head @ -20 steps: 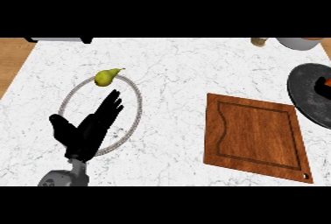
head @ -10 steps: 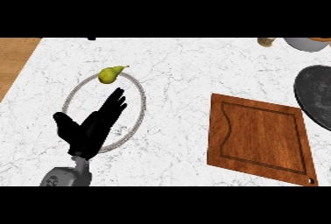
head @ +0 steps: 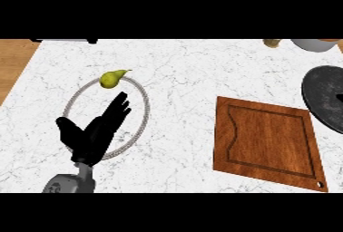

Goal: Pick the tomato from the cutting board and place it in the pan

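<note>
The wooden cutting board (head: 268, 140) lies at the right with nothing on it. No tomato shows in the head view. The dark pan (head: 321, 99) is cut off by the right edge, and a small black piece of my right hand (head: 339, 97) shows over it at that edge. My left hand (head: 94, 136) is open at the lower left, fingers straight and pointing up and right, over a white plate (head: 144, 113).
A yellow-green pear (head: 112, 78) lies on the plate's far rim. A grey bowl (head: 313, 44) and a small brown thing (head: 271, 43) stand at the counter's far right edge. Wooden floor shows beyond the counter's left edge (head: 13, 68).
The black shape over the pan, which had a bit of colour in it, has drawn back to the right edge. The left hand has stayed in place.
</note>
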`<state>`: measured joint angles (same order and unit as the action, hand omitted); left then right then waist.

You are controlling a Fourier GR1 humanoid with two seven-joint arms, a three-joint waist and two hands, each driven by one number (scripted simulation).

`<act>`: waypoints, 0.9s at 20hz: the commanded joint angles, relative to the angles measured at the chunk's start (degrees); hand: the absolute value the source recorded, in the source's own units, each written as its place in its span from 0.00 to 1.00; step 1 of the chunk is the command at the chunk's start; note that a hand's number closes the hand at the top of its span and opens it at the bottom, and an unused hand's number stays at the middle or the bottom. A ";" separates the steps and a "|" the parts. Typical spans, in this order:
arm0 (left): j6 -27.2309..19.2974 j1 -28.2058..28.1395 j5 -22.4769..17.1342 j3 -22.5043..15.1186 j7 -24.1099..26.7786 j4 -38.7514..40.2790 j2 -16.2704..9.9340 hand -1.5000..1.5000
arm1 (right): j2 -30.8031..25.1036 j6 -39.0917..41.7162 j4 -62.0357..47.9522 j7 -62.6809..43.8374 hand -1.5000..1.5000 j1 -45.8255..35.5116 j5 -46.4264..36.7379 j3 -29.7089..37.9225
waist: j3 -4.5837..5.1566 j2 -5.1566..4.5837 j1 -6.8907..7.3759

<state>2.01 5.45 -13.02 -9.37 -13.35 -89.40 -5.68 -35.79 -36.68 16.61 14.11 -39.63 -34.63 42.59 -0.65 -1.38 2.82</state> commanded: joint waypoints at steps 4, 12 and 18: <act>-0.31 -0.23 0.33 -0.34 0.44 0.33 0.88 0.50 | -0.72 9.83 0.06 10.61 0.00 1.16 12.72 10.40 | 0.13 0.17 -0.92; -1.66 -0.16 1.01 0.44 -0.15 0.63 1.23 0.50 | -5.20 29.90 -4.07 19.72 0.00 10.60 17.38 12.86 | 0.26 0.55 -1.70; 0.32 -2.99 0.39 0.50 0.92 -1.88 0.25 0.50 | -8.86 42.09 -5.01 25.19 0.00 17.53 20.14 13.64 | 0.33 0.87 -1.94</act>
<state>1.84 3.13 -12.53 -8.67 -12.64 -90.34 -5.50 -43.19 -1.28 12.29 34.85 -26.60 -16.22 55.48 -0.31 -0.61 1.07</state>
